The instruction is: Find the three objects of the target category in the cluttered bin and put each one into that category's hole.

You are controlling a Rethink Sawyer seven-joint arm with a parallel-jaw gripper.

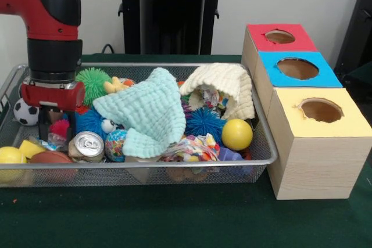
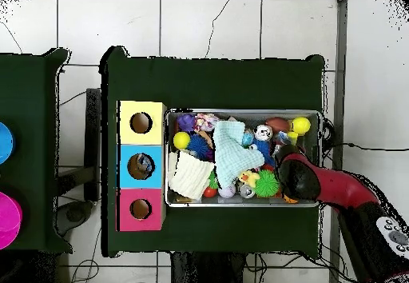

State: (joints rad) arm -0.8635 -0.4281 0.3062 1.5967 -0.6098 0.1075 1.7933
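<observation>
The silver wire-mesh bin (image 1: 145, 165) is full of toys and cloths; it also shows in the overhead view (image 2: 240, 113). My gripper (image 1: 49, 125) reaches down into its left end in the front view, among a pink toy, a soccer ball (image 1: 25, 112) and a drink can (image 1: 88, 144). In the overhead view the gripper (image 2: 286, 165) is at the bin's right end. Clutter hides its tips. The blue-topped hole (image 1: 297, 68) is the middle one of three boxes beside the bin. In the overhead view the blue-topped hole (image 2: 140, 166) has something coloured inside.
A mint cloth (image 1: 148, 114) covers the bin's middle and a cream cloth (image 1: 224, 85) its end by the boxes. A yellow ball (image 1: 236, 134), a blue spiky ball (image 1: 204, 123) and a green spiky ball (image 1: 93, 82) lie around them. The red-topped hole (image 1: 279, 36) and the yellow-topped hole (image 1: 321, 110) flank the blue one.
</observation>
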